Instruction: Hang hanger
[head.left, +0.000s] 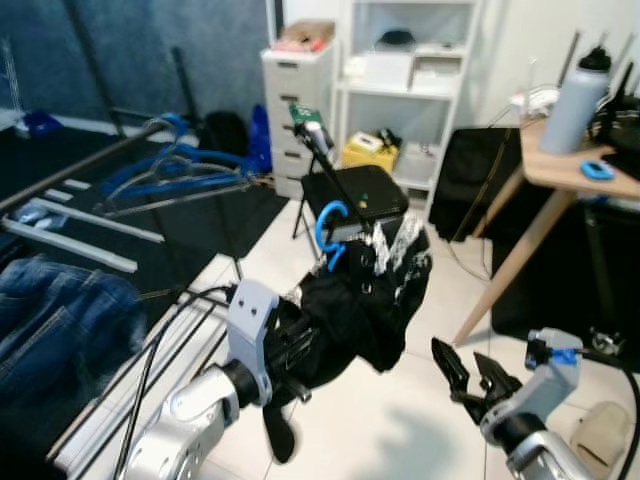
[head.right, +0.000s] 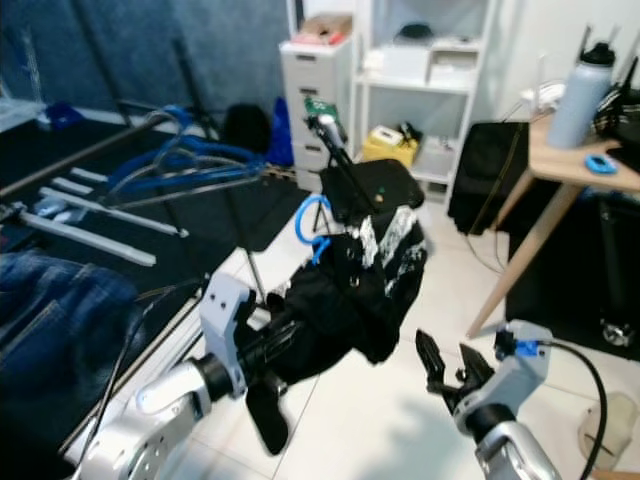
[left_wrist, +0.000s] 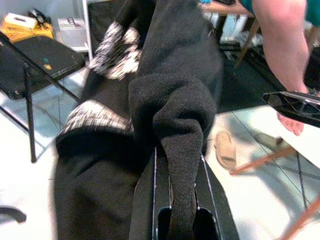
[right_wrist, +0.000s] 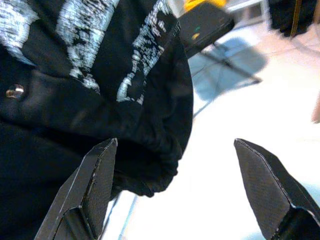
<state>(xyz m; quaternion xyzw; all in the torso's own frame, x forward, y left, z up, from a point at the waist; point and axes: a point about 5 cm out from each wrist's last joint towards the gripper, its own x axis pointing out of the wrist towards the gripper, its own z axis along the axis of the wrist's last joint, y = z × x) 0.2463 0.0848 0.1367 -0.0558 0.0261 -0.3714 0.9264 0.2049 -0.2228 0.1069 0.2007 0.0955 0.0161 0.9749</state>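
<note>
A black garment (head.left: 365, 300) with white print hangs on a blue hanger, whose hook (head.left: 328, 228) sticks up above it. My left gripper (head.left: 305, 340) is shut on a fold of the garment and holds it up over the white floor. In the left wrist view the black knit cloth (left_wrist: 175, 100) runs between the two fingers (left_wrist: 147, 200). My right gripper (head.left: 470, 375) is open just right of and below the garment, not touching it. In the right wrist view its fingers (right_wrist: 95, 185) stand wide apart before the garment's hem (right_wrist: 145, 150).
A dark clothes rail (head.left: 90, 165) with blue hangers (head.left: 175, 170) runs at the left, with jeans (head.left: 60, 320) below it. A black folding chair (head.left: 355, 195) stands behind the garment, white drawers (head.left: 295, 100) beyond. A wooden table (head.left: 560, 170) is at the right. A person's limb (left_wrist: 280, 45) is nearby.
</note>
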